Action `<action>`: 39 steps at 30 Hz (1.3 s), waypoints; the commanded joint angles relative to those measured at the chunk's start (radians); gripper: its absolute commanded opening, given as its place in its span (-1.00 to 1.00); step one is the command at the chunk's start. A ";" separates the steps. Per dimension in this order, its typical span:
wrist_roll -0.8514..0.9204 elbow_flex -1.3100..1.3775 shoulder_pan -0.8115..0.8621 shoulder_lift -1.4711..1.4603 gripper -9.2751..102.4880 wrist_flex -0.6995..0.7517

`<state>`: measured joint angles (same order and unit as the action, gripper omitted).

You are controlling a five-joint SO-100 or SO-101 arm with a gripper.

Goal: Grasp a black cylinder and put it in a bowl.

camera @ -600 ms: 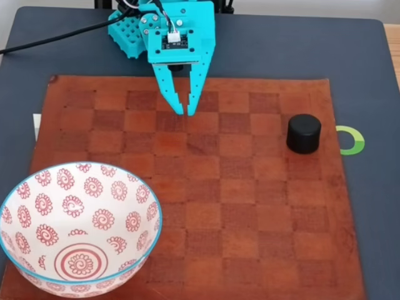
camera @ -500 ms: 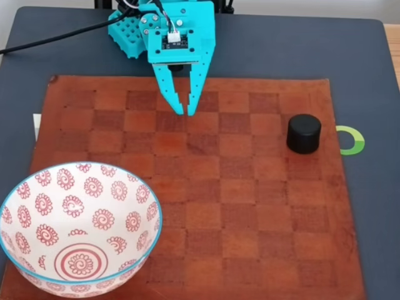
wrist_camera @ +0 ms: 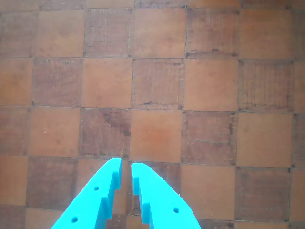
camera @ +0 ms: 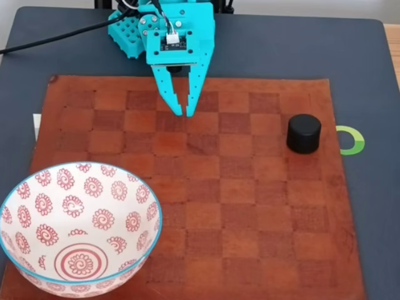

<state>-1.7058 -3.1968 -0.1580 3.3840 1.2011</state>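
Observation:
The black cylinder (camera: pixel 304 133) stands upright on the right side of the brown checkerboard mat (camera: pixel 250 219) in the fixed view. The white bowl (camera: pixel 75 231) with red spiral flowers and a light blue rim sits at the mat's front left corner. My turquoise gripper (camera: pixel 183 113) hangs over the mat's far edge, well to the left of the cylinder, its fingers nearly together with nothing between them. In the wrist view the gripper (wrist_camera: pixel 126 167) points at bare checker squares, the two fingertips a narrow gap apart.
The mat lies on a dark grey table (camera: pixel 362 56). A green ring mark (camera: pixel 351 140) sits just right of the mat beside the cylinder. A black cable (camera: pixel 56 36) runs off to the left from the arm's base.
The gripper has hardly moved; the cylinder and the bowl have stayed put.

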 commanded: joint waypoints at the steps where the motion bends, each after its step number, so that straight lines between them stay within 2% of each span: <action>1: 0.003 0.020 0.003 0.029 -0.83 -0.006; 29: -0.011 0.110 0.000 0.011 -0.83 0.012; 39: -0.011 0.225 0.005 0.009 -0.83 0.126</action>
<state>-1.7135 -3.0250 -0.1580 3.3840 1.3085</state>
